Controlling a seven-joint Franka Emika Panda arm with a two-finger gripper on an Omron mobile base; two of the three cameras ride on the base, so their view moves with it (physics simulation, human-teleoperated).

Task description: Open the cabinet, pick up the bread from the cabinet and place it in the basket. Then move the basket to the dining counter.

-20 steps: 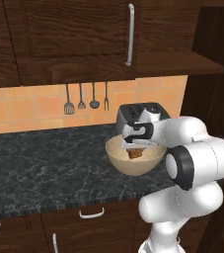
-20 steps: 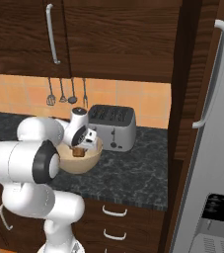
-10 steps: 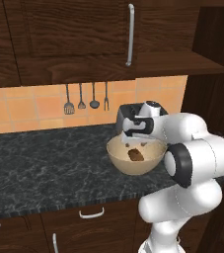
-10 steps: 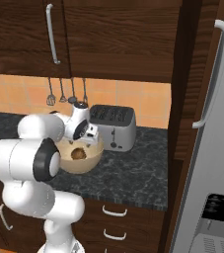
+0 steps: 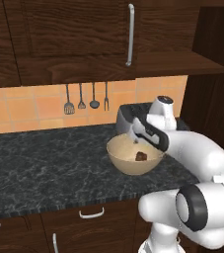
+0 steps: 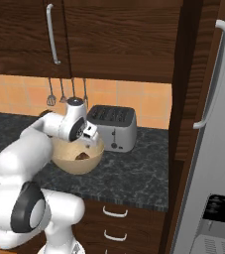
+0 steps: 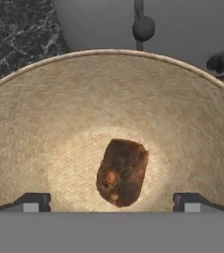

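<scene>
Now: bread (image 7: 122,171) is lying on basket (image 7: 44,123) floor.
Gripper (image 7: 111,201) is hovering above it, jaws spread apart and holding nothing; basket is sitting near toaster (image 6: 112,126), awaiting carry.

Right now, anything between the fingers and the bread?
Nothing. In the hand view the bread lies on the bare woven floor of the basket, with the two fingers spread wide to either side and only basket weave between.

Dark brown bread (image 7: 122,171) — tan woven basket (image 7: 44,123) — black marbled counter (image 5: 39,168), silver toaster (image 6: 115,127).
</scene>
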